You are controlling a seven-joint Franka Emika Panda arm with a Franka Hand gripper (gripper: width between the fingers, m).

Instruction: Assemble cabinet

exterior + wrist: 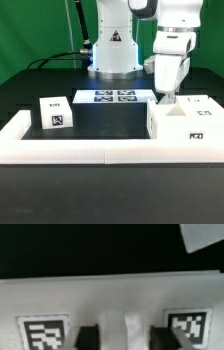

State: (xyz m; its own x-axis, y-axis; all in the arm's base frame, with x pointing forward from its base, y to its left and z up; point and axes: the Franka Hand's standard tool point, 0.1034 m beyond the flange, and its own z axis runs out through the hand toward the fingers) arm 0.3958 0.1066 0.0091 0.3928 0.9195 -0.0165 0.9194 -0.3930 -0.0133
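The cabinet's white box body [185,124] stands at the exterior view's right, against the front wall, with a tag on its front. My gripper [168,97] is lowered onto its top left edge. In the wrist view the body's white top [110,294] fills the lower part of the frame, with a tag on either side [45,332] [190,325]. My gripper [124,336] straddles a white upright rib; the black fingers [88,337] stand apart from it on both sides, open. A smaller white tagged cube [55,112] sits apart at the exterior view's left.
The marker board [110,96] lies behind, in front of the robot's base [112,50]. A long low white border wall [90,152] runs along the front and up the left side. A pale corner [203,235] shows beyond the body in the wrist view.
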